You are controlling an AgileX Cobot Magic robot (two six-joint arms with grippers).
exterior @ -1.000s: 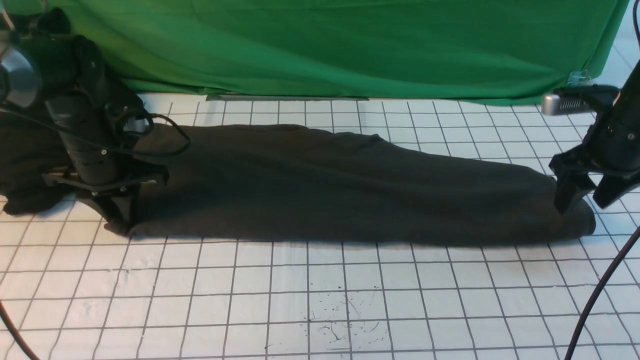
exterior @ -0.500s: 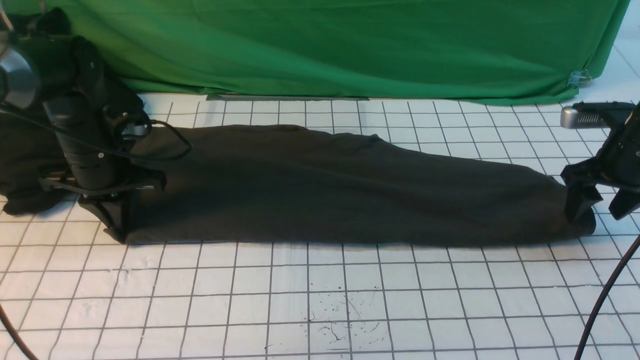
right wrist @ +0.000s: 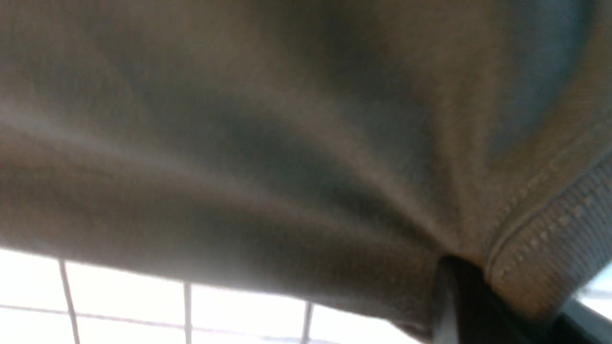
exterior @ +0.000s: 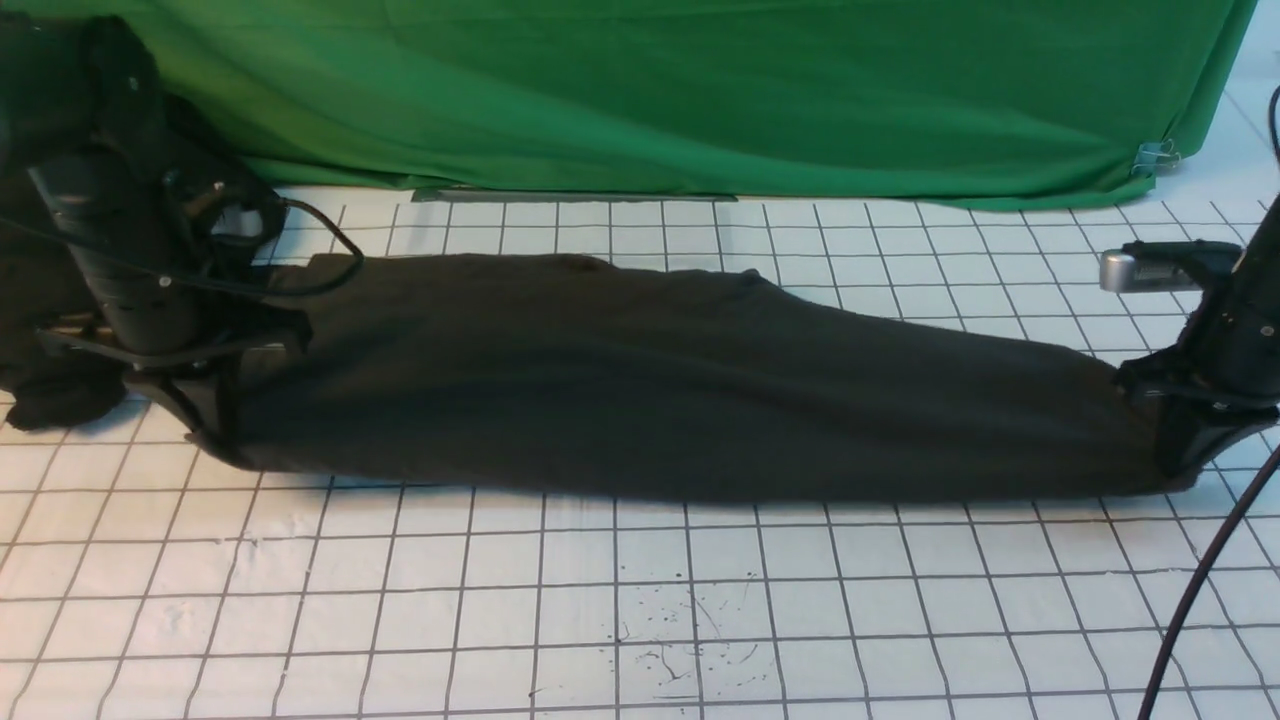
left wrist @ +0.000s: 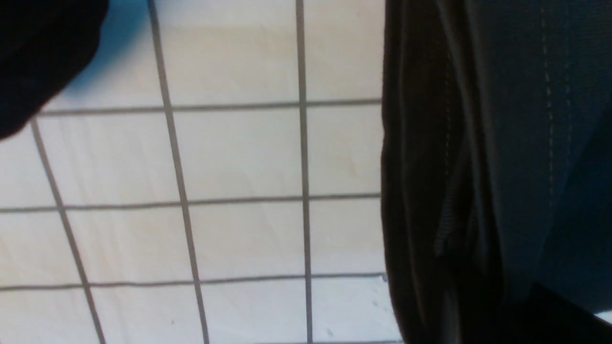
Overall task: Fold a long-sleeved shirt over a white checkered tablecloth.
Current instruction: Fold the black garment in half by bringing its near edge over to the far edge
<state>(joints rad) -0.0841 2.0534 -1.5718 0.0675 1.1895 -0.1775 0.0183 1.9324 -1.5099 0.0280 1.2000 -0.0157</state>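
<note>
Gripping opposite ends of the long-sleeved shirt (exterior: 680, 400), left end effector (exterior: 222, 450) and right end effector (exterior: 1178, 474).

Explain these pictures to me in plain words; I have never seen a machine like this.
This is a robot with two arms. The wide picture comes from a camera between the arms, looking forward, so its left arm appears on the left and its right arm on the right. The two close-ups come from cameras on its wrists, one per arm.

A white checkered tablecloth covers the surface. Across it stretches a dark shirt, folded into a long band; no print shows. Further left is more dark cloth, and a green cloth hangs behind.

Each arm ends in a gripper, a pair of fingers that pinch. The left gripper is closed on the shirt's left end, the right gripper on its right end, where the close-up shows bunched fabric.
</note>
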